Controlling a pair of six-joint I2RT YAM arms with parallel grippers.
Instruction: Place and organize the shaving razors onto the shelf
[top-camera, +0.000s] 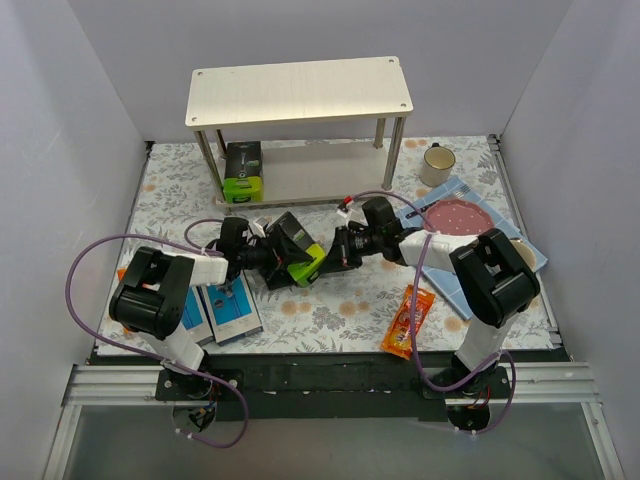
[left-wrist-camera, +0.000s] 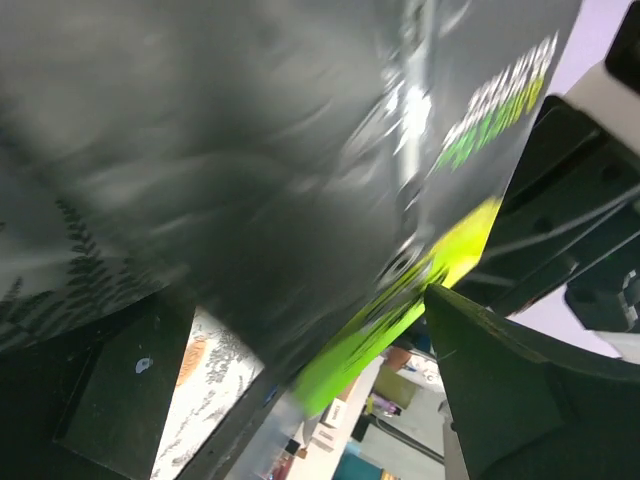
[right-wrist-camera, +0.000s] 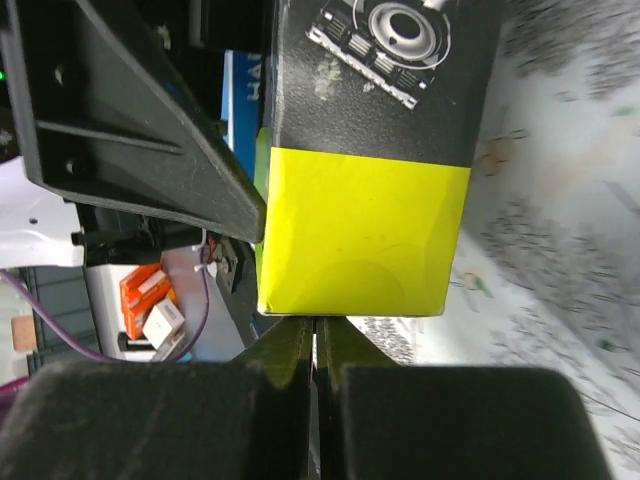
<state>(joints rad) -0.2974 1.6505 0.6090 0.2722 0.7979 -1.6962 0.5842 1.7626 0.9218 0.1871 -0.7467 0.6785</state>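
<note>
Pressed together, right hand sits at black box, its lime end (overhead hides this); left hand spread wide.

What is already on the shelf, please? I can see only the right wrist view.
Observer: One black box sits on the shelf's lower board, at its left end.
Operator: Thank you. Where are the blue boxes?
Observer: Both blue boxes lie side by side next to the left arm.
Operator: Is the left gripper holding the box in my view?
Observer: No, the left gripper is open, with the second black box between its jaws.
</note>
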